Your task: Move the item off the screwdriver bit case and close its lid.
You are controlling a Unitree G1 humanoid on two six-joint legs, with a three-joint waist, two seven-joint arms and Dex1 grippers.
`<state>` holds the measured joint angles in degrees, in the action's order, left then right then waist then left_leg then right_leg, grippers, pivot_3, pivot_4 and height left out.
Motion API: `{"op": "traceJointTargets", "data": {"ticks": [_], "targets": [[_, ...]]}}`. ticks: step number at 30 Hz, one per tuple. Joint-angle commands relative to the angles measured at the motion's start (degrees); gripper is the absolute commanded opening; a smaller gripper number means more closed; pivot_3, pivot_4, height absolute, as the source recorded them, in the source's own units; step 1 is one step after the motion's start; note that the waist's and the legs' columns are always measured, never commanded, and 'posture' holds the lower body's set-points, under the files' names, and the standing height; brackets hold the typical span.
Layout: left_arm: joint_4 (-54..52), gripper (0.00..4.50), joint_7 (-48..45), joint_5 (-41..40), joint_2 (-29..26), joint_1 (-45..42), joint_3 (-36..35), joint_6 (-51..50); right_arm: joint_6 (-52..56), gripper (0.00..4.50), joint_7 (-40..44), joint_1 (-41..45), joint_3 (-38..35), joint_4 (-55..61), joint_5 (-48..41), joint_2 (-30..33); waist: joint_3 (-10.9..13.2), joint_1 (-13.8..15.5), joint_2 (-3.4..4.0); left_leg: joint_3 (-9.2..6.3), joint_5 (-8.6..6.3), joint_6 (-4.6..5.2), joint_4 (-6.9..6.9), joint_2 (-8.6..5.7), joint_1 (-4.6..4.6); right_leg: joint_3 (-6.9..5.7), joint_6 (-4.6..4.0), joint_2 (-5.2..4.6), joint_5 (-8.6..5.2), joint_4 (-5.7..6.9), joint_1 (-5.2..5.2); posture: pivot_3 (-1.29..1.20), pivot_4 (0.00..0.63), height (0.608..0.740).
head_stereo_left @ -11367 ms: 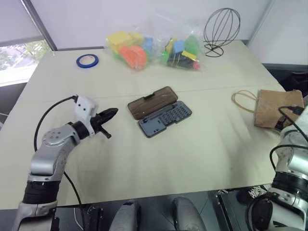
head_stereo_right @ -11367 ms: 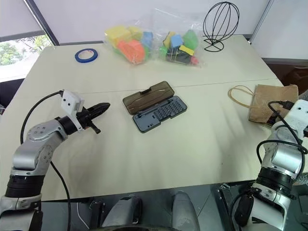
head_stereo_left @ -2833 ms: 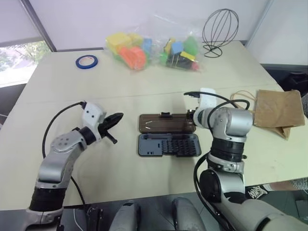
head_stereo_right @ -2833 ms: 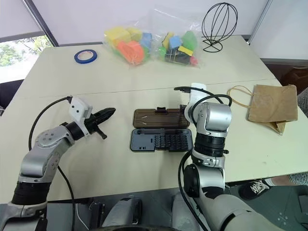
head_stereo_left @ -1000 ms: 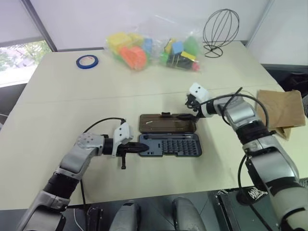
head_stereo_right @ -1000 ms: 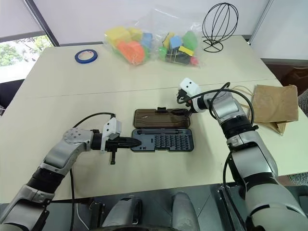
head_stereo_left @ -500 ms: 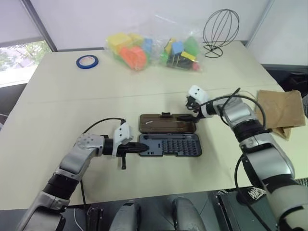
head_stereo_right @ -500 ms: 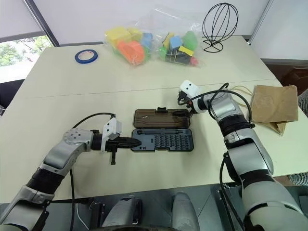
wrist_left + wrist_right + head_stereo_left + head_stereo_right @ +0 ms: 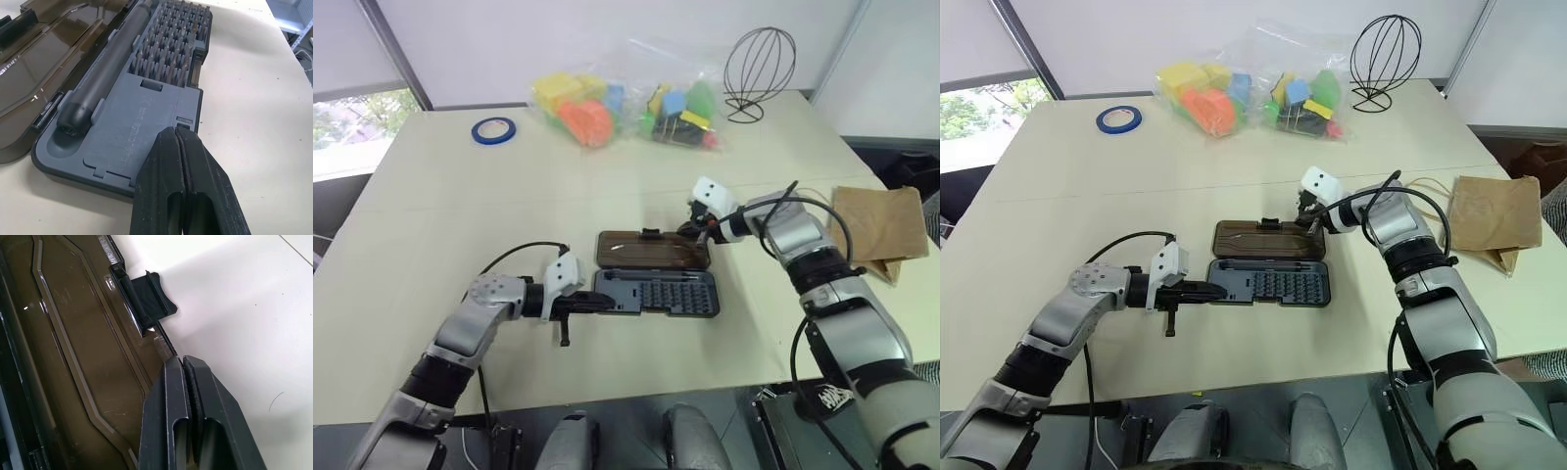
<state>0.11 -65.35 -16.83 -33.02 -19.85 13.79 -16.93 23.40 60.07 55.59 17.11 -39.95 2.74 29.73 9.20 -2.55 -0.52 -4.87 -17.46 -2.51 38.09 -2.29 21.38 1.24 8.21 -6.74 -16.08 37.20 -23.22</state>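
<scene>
Lid (image 9: 651,249) first: the dark smoky translucent plastic panel lies flat open on the cream table (image 9: 460,206), hinged along the far side of the blue-grey plastic tray (image 9: 656,292) with its rows of small bits and a dark driver handle (image 9: 105,73) in its slot. The small brown kraft paper bag (image 9: 876,225) with looped cord handles sits well apart, off to my right near the table's edge, so the case is already clear of it.

My right gripper (image 9: 1307,220) has its two black fingers pressed together, empty, tips at the lid's far rim just beside the small black latch tab (image 9: 146,293). My left gripper (image 9: 602,304) is likewise closed on nothing, its tips resting at the tray's left end, which I judge is bracing it.

I expect the lid to be light, stiff and smooth, swinging freely on its hinge; pinching it seems unnecessary. Getting closed fingertips under the far rim near the tab and flipping it over toward me looks best. The case is light enough to skate, so the tray needs holding, and the latch will likely need a firm press.
</scene>
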Motion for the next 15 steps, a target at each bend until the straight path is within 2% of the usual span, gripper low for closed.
{"op": "traceJointTargets", "data": {"ticks": [1, 11, 14, 15], "targets": [[0.4, 0.00, 0.3, 0.5, 0.1, 0.3, -0.4, 0.2, 1.1, 0.01, -0.2, -0.7, 0.4, -0.7, 1.5, -0.1, 0.0, 0.0, 0.00, 0.00, 0.00, 0.00, 0.00, 0.00, 0.00, 0.00, 0.00, 0.00, 0.00, 0.00, 0.00, 0.00, 0.150, 0.740], [0.3, 0.00, 0.7, 0.6, 0.3, 0.0, -0.6, 0.3, -0.9, 0.01, -0.8, -0.6, 0.9, -4.7, 2.9, -0.8, 0.0, 0.0, 0.00, -0.01, 0.00, -0.01, 0.00, 0.00, -0.01, 0.00, 0.00, 0.00, 0.00, 0.00, 0.02, 0.00, 0.150, 0.740], [0.1, 0.00, 0.8, 0.6, 0.2, 0.1, -0.7, 0.3, -1.5, 0.96, -0.7, -0.1, 1.0, -5.9, 3.3, -1.1, 0.0, 0.1, 0.00, -0.02, 0.00, -0.01, 0.00, 0.00, -0.03, 0.00, 0.00, 0.00, 0.00, 0.00, 0.03, 0.00, 0.150, 0.740], [0.0, 0.00, 0.9, 0.5, 0.2, 0.2, -0.7, 0.3, -1.8, 1.47, -1.0, 0.4, 1.1, -6.8, 3.6, -1.4, 0.0, 0.1, 0.00, -0.01, 0.00, -0.01, 0.00, 0.00, 0.00, 0.00, 0.00, 0.00, 0.00, 0.00, 0.00, 0.00, 0.150, 0.740]]}}
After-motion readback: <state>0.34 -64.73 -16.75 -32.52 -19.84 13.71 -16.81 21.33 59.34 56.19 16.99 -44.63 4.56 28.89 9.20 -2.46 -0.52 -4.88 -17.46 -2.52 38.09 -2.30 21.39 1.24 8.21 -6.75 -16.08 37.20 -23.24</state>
